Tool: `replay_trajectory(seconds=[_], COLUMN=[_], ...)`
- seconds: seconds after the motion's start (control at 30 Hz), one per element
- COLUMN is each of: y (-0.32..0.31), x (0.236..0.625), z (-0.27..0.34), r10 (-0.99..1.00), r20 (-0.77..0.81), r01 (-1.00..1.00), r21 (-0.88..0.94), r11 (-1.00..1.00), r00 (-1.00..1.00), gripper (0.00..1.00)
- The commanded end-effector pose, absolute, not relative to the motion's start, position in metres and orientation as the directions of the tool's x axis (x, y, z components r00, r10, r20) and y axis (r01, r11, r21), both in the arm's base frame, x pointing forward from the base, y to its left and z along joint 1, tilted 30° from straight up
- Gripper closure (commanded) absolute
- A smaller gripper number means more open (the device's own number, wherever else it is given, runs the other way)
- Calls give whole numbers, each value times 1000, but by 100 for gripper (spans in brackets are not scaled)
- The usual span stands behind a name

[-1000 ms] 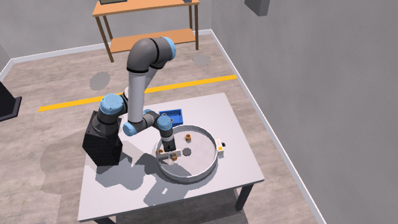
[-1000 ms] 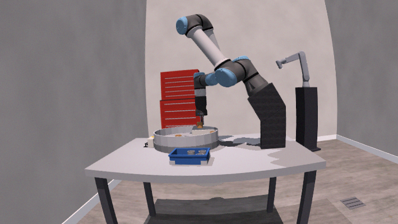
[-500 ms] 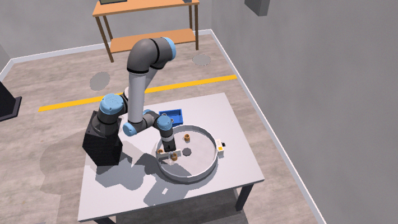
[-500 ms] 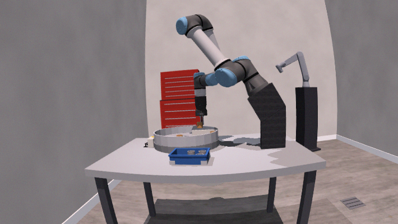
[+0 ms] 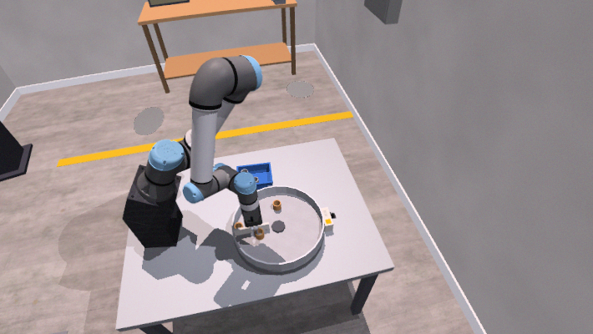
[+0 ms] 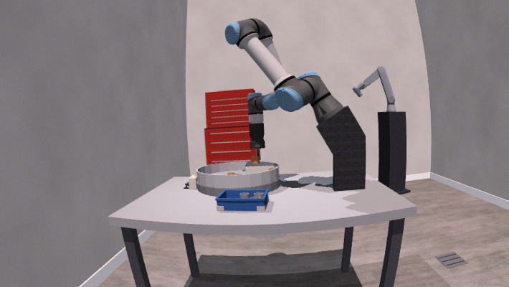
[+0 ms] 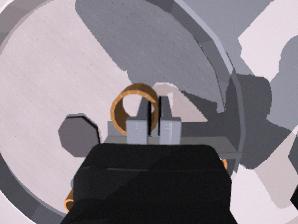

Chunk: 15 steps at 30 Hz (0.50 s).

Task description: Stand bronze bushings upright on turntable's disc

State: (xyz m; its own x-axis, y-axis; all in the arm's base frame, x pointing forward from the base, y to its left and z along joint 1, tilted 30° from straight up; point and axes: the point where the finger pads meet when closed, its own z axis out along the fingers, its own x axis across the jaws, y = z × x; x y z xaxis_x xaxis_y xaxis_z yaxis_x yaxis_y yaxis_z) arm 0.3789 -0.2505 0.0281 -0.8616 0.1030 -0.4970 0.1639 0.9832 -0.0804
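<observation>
I am holding the gripper point(image 5: 254, 229) point(image 6: 257, 160) point(image 7: 155, 108) over the turntable point(image 5: 279, 266) point(image 6: 236, 181) point(image 7: 242, 115), its fingers clenched on the wall of a bronze bushing point(image 5: 260, 234) point(image 6: 255, 160) point(image 7: 116, 112). The wrist view is showing that bushing's open end, with one finger reaching inside the ring. The dark round hub point(image 5: 278, 226) point(image 7: 79, 135) is sitting near it, well inside the rim. A second bronze bushing point(image 5: 276, 204) point(image 6: 231, 173) point(image 7: 69, 204) is resting on the disc point(image 5: 298, 234) point(image 7: 45, 75), and a third point(image 5: 238, 225) point(image 6: 271, 168) point(image 7: 224, 164) is showing near the rim, partly hidden. Steel bushings point(image 5: 255, 179) point(image 6: 244, 195) are sitting in the blue crate point(image 5: 271, 177) point(image 6: 236, 205), which is standing just beside the turntable on the table point(image 5: 347, 250) point(image 6: 161, 212).
</observation>
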Motion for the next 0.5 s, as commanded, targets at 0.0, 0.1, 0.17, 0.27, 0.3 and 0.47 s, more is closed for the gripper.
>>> replay_trajectory(seconds=[0.0,0.1,0.17,0.27,0.3,0.47], y=[-252,-252,-252,-252,-252,-253], x=[380,380,381,382,382,384], z=[29,28,28,26,26,23], r10=[102,102,101,101,101,101], r20=[-498,-498,-498,-498,-498,-498], r01=[164,164,163,163,163,163], r21=[-82,-82,-83,-83,-83,-83], r11=[983,983,983,983,983,983], r00=[-861,-861,-861,-861,-861,-861], gripper=[100,100,100,100,100,100])
